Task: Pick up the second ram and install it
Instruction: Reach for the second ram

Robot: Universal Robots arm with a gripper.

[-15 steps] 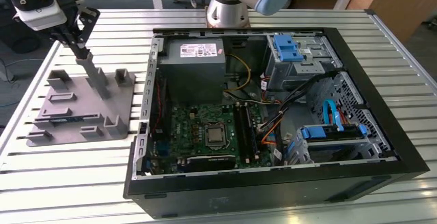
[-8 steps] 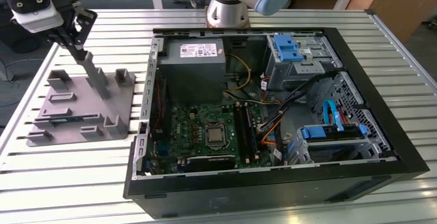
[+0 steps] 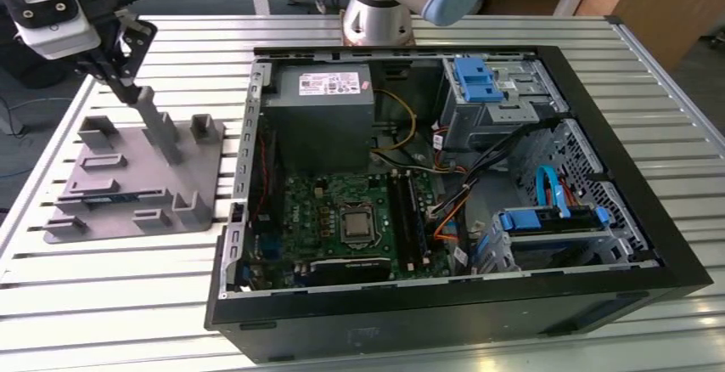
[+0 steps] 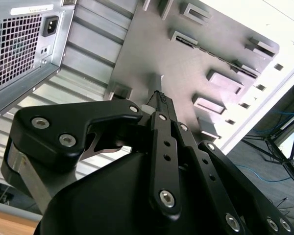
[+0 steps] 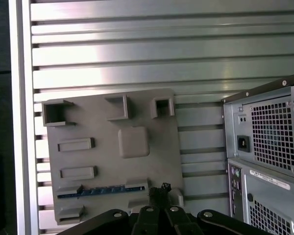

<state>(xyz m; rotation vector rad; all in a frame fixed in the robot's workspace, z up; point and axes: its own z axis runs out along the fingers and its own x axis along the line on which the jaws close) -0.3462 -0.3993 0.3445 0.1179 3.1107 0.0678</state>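
closed claw (image 5: 159, 190) hovers just beside second ram (image 5: 100, 191) lying in grey tray (image 5: 103, 129).

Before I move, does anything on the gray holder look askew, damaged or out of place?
Nothing stands out. The second ram sits straight in its slot on the gray holder, and the pincer hangs shut above the holder.

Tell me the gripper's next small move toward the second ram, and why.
Probably shift the gripper sideways along the grey holder until it is above the middle of the second ram. In the first wrist view the ram lies in its slot on the holder, unheld. The gripper looks shut and empty, and it sits off one end of the ram rather than over it.
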